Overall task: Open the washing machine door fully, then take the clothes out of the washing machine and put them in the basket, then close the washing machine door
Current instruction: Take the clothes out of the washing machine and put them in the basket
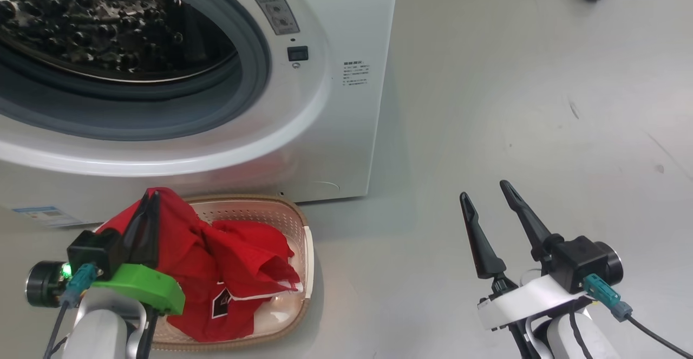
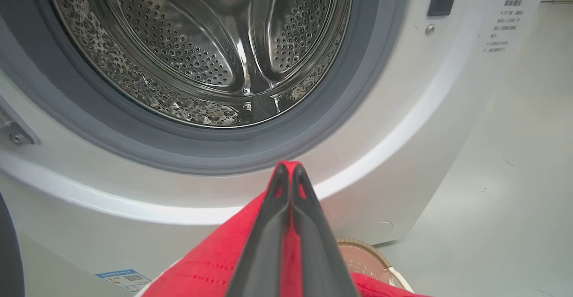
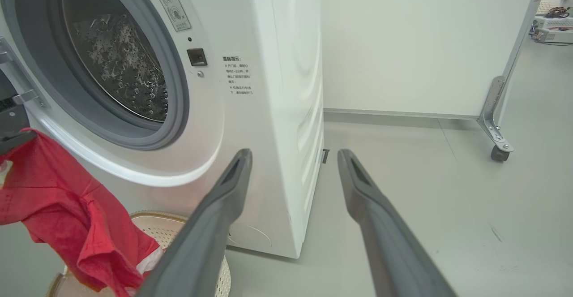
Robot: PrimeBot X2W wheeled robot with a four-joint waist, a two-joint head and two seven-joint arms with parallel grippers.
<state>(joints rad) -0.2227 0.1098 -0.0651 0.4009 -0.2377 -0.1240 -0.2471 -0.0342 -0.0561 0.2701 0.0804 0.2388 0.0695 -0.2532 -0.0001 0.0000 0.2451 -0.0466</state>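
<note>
The washing machine (image 1: pixel 335 121) stands at the upper left, its mouth uncovered, and the steel drum (image 2: pixel 201 41) shows no fabric inside. The washing machine door stands open, partly in view. Below the machine's front sits the basket (image 1: pixel 303 223), with red clothes (image 1: pixel 238 261) draped in it. My left gripper (image 1: pixel 152 195) is shut on the top of a red garment (image 2: pixel 215 261), holding it up over the basket's left part so that it hangs down into it. My right gripper (image 1: pixel 484 190) hovers open over bare floor to the right, with nothing between its fingers.
Grey floor (image 1: pixel 541 104) stretches right of the machine. A white partition on a caster wheel (image 3: pixel 499 151) stands at the far right. A blue sticker (image 1: pixel 46 215) marks the machine's low front. The door hinge bracket (image 2: pixel 13 131) juts out at the opening's left side.
</note>
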